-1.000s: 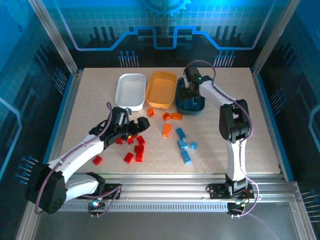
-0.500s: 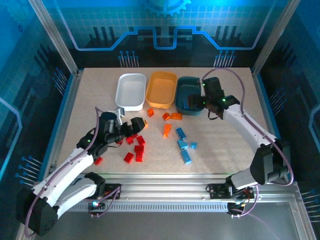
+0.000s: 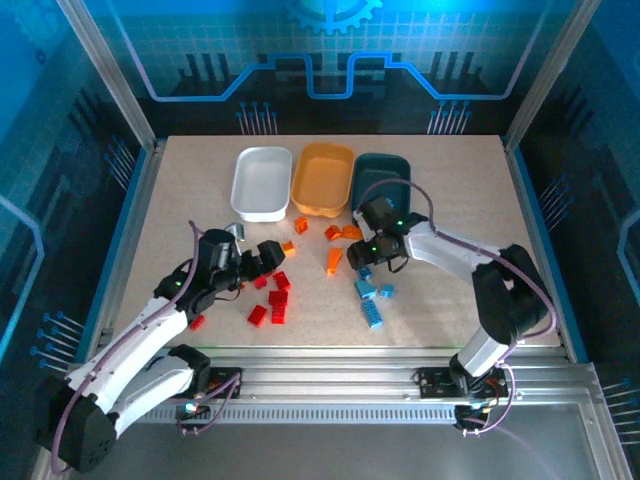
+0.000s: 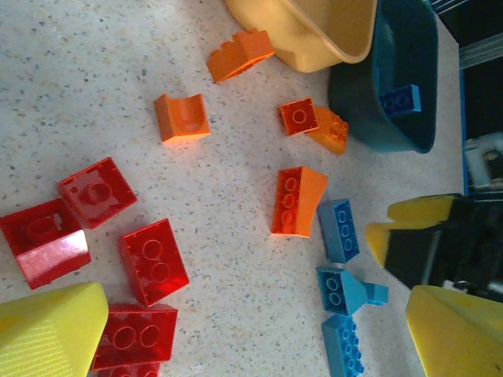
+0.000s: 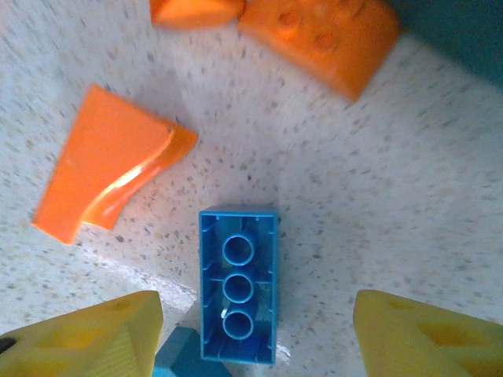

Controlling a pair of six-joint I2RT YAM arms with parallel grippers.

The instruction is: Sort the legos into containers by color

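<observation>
Red legos (image 3: 279, 303) lie left of centre, orange legos (image 3: 334, 260) in the middle and blue legos (image 3: 371, 291) to the right. Behind them stand the white container (image 3: 261, 184), the orange container (image 3: 322, 178) and the teal container (image 3: 392, 170). A blue brick (image 4: 401, 98) lies in the teal one. My left gripper (image 3: 272, 262) hovers open over the red bricks (image 4: 153, 261), holding nothing. My right gripper (image 5: 255, 338) is open and low. An upturned blue brick (image 5: 238, 284) lies between its yellow fingers (image 5: 86, 338), with a gap on each side.
An orange wedge (image 5: 110, 165) and an orange brick (image 5: 322, 31) lie just beyond the right gripper, and a second blue piece (image 5: 185, 353) touches the upturned brick's near end. One red brick (image 3: 195, 321) lies apart at the left. Aluminium rails frame the table.
My right arm swung from over the teal container down to the blue legos, and its jaws narrowed somewhat. My left arm drew back a little early on, and is still moving slowly.
</observation>
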